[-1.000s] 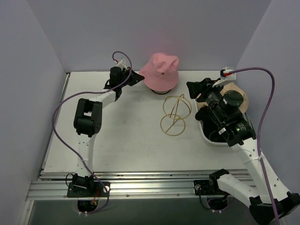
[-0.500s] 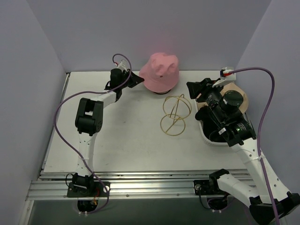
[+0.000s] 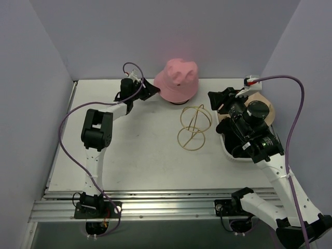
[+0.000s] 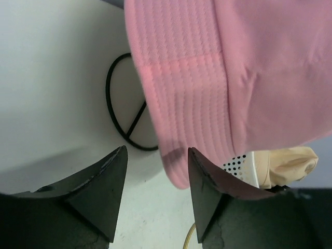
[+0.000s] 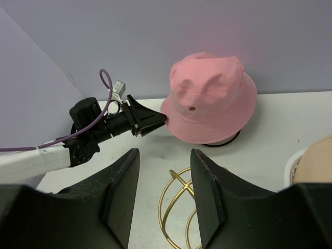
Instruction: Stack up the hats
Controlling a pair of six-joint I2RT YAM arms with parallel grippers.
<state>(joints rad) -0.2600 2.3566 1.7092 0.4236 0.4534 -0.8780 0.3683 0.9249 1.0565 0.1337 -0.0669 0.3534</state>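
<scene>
Between the spread fingers of your left gripper (image 4: 154, 161) hangs the lower edge of the pink bucket hat (image 4: 218, 78). The jaws stand apart, and the brim dips close to one finger, though the wrist view does not let you tell whether it touches. From overhead, this gripper sits at the hat's left side. The hat rests on a black wire frame (image 4: 110, 98), whose ring lies on the table (image 3: 135, 155) at the far edge, near the back wall.

Your right gripper (image 5: 163, 176) has its jaws apart too, with nothing between the fingers. It is raised over the table's right side, facing the pink hat from well apart. A gold wire frame (image 3: 193, 127) stands mid-table, just below and ahead of it. The tan bucket hat (image 5: 317, 163) lies in the white perforated tray (image 4: 237, 164) at the right, partly hidden under the right arm.
</scene>
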